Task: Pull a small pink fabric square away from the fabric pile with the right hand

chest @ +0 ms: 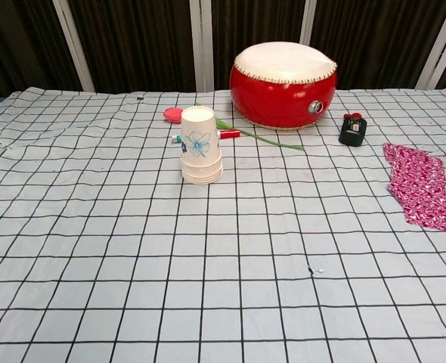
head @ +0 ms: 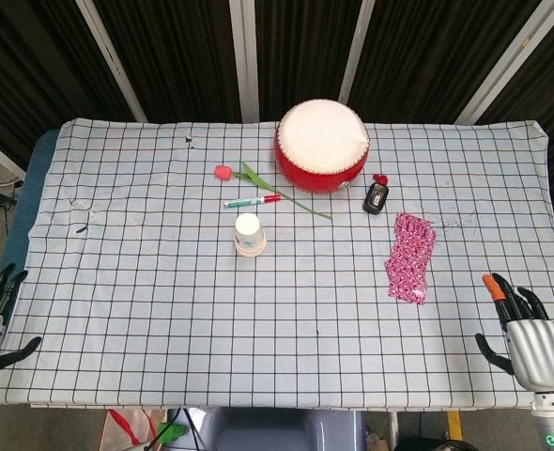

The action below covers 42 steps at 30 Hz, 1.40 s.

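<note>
Head view: right hand [head: 532,340] spread, seemingly clear of pink fabric [head: 410,256].

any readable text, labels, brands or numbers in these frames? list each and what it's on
None can be read.
Paper cup stack: a blue flower print, no words.
Marker: its barrel may carry print, too small to read.
Small black device: no legible marking.
Red drum and pink fabric: no text visible.

Even, bright overhead light falls on the tabletop [head: 164,310], shadows short and soft, both views sharp, the backdrop dark, without glare.
</note>
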{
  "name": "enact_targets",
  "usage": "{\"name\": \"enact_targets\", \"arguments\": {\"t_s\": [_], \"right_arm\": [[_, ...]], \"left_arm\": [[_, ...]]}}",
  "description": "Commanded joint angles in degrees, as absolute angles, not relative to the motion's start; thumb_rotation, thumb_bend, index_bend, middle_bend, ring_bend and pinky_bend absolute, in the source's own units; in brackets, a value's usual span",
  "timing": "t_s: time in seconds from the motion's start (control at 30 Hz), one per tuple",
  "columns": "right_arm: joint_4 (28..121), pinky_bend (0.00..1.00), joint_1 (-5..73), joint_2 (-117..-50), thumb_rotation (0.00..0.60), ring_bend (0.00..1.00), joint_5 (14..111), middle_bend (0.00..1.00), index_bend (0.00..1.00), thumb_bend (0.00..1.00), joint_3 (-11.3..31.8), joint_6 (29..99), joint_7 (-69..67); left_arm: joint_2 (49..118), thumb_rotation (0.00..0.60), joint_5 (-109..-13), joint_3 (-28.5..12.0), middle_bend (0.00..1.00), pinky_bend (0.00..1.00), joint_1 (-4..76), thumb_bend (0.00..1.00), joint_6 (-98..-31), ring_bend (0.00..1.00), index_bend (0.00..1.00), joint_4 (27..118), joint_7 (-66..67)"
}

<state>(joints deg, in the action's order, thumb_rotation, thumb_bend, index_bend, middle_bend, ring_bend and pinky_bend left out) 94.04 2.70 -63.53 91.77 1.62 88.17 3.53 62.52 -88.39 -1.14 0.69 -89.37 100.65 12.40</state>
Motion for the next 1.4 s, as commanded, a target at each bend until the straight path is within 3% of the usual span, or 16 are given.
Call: {"name": "enact_targets", "arguments": {"t_s": [0.03, 0.2, 0.3, 0.4, 0.5, 0.57, 0.67, 0.87, 1.4], "right_arm": [[94.37, 0.18, 2.63, -63.5, 0.6, 0.29, 91.77, 0.14, 0.0, 0.35, 1.58, 88.24, 3.76], [94.44, 0.2, 2.54, -63.71, 0.6, 0.35, 91.26, 0.25, 0.0, 0.35, 1.91, 88.46, 3.6], [93.95, 0.27, 2.74, -64.55, 0.6, 0.5, 91.71, 0.42, 0.0, 0.35, 2.33, 89.03, 4.56], [94.0, 0.47, 3.3, -64.9, 0.6, 0.71, 91.82, 0.66, 0.0, 0.35, 2.23, 87.99, 5.83], [94.54, 0.62, 4.53, -64.78, 0.6, 0.8, 91.58, 0.76, 0.0, 0.41, 2.04, 85.39, 7.86], [95.02, 0.69, 5.64, -64.73, 0.6, 0.84, 91.03, 0.81, 0.0, 0.52, 2.26, 83.37, 9.12], [95.46, 0.72, 6.92, -64.69, 0.6, 0.86, 90.04, 0.84, 0.0, 0.64, 2.67, 81.12, 10.23], [95.6, 0.72, 8.84, -64.68, 0.6, 0.86, 87.19, 0.85, 0.0, 0.74, 2.91, 76.59, 12.81], [94.37, 0.72, 13.94, -65.23, 0.6, 0.86, 77.07, 0.85, 0.02, 0.76, 1.44, 61.79, 20.2]], "left_arm": [[62.67, 0.6, -89.6, -0.88, 0.0, 0.02, 0.47, 0.25, -90.32, 0.0, 0.1, 100.79, 12.87], [62.7, 0.6, -88.94, -1.06, 0.0, 0.02, 0.41, 0.25, -90.23, 0.0, 0.1, 100.96, 12.8], [62.55, 0.6, -89.17, -1.08, 0.0, 0.02, 0.18, 0.25, -90.8, 0.0, 0.1, 100.98, 12.16], [62.48, 0.6, -88.82, -1.29, 0.0, 0.02, 0.21, 0.25, -90.79, 0.0, 0.1, 100.83, 11.73], [62.32, 0.6, -88.61, -1.38, 0.0, 0.02, 0.24, 0.25, -90.69, 0.0, 0.1, 100.78, 11.21], [62.24, 0.6, -88.7, -1.43, 0.0, 0.02, 0.17, 0.25, -90.94, 0.0, 0.1, 100.7, 11.0], [62.12, 0.6, -88.69, -1.45, 0.0, 0.02, 0.04, 0.25, -91.16, 0.0, 0.1, 100.69, 10.68], [61.92, 0.6, -88.52, -1.54, 0.0, 0.02, -0.08, 0.25, -91.34, 0.0, 0.1, 100.63, 10.22], [61.86, 0.6, -88.48, -1.57, 0.0, 0.02, 0.01, 0.25, -91.14, 0.0, 0.1, 100.54, 10.26]]}}
